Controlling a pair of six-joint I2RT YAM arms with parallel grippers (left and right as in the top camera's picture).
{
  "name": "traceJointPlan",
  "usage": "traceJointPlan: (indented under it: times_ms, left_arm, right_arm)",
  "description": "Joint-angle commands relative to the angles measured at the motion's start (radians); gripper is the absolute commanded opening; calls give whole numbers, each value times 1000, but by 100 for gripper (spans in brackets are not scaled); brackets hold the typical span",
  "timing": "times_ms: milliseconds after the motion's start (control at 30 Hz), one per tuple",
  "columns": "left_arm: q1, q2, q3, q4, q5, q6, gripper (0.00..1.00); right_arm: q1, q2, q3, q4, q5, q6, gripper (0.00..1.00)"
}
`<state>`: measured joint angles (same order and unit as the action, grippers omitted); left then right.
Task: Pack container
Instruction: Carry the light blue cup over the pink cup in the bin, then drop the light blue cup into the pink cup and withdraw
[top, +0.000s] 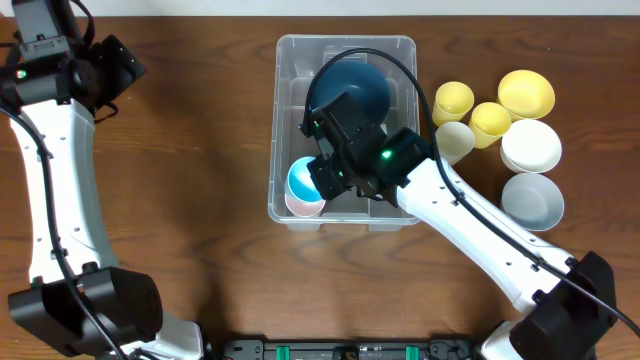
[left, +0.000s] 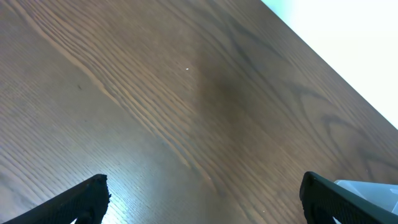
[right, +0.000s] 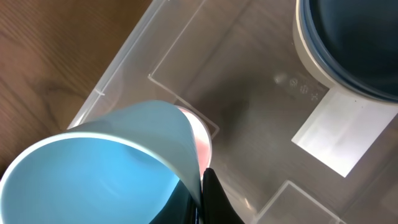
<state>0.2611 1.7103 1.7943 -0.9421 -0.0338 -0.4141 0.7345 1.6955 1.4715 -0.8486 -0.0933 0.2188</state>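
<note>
Overhead view: we record even, diffuse light from above, moderately bright. The bench (top: 180, 150) reads a warm brown without hot spots. Faint, soft-edged shadows lie along the left arm (top: 60, 190) and just below the container (top: 290, 60), whose clear walls carry pale reflections. Focus is sharp across the frame.

Left wrist view: we note a broad pale sheen on the wood at lower left, a soft dark patch mid-frame and a blown-out white corner at upper right. The left tool (left: 205, 193) shows as near-black silhouettes, detail lost.

Right wrist view: the blue cup (right: 106, 180), close to the lens, is soft-edged with a bright rim. The white label (right: 339, 134) glares mildly. The container floor looks hazy.
</note>
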Motion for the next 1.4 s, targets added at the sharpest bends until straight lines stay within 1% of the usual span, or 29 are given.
traceJointPlan:
  times_ms: [0, 1233, 1333, 1367]
  left_arm:
    - [4, 2, 10, -4, -12, 10, 98]
    - [4, 2, 10, -4, -12, 10, 98]
    - [4, 2, 10, -4, -12, 10, 98]
    - [4, 2, 10, -4, -12, 10, 98]
  right_arm:
    - [8, 8, 13, -12, 16, -10, 1]
    - [23, 8, 13, -49, 33, -10, 1]
    - [26, 8, 13, -49, 33, -10, 1]
    - [26, 8, 13, -49, 33, -10, 3]
